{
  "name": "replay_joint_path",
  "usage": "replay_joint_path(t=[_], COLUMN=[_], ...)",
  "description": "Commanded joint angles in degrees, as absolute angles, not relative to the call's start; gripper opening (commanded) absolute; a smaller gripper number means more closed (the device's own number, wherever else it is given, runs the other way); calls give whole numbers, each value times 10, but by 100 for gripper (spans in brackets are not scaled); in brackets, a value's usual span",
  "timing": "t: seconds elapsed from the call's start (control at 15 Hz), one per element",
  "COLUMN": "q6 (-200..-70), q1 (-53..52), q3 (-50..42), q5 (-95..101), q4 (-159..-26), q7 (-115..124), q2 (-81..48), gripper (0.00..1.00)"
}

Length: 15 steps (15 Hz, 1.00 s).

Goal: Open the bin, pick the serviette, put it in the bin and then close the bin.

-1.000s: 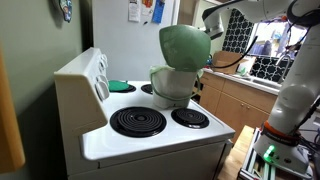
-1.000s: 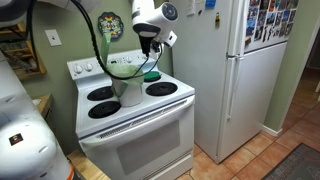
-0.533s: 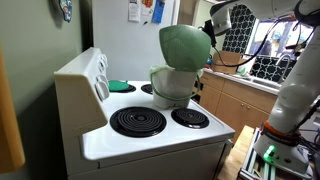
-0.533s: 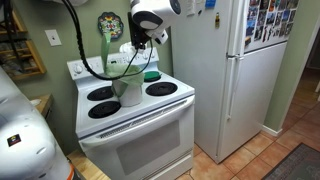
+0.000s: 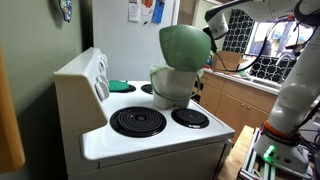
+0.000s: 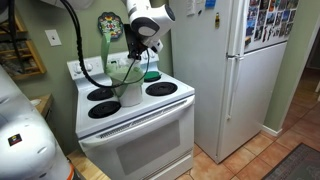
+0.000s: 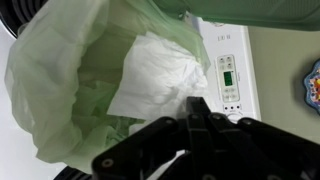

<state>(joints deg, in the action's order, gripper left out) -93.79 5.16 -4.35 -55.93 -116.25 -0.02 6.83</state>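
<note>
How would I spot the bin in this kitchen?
Find the white stove beside the fridge. The bin stands on its cooktop among the black burners. It is a pale grey tub with its domed green lid raised, unlike the flat green disc nearby.

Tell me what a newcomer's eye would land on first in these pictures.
First comes the bin, which stands on top of the white stove with its domed green lid raised. In the wrist view, a white serviette hangs from the gripper above the bin's pale green liner. The gripper is right over the serviette, and its fingers are almost shut.
</note>
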Motion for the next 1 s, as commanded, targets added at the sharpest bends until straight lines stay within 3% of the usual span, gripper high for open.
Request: replay_joint_path(t=[0.0, 0.6, 0.93], q6=[-940, -915, -933], q1=[46, 54, 55], q3=[-38, -52, -57], q5=[-549, -569, -592], q4=[-1174, -1151, -1135], q7=[-3, -38, -69], q2=[72, 97, 99], gripper=[34, 99, 100])
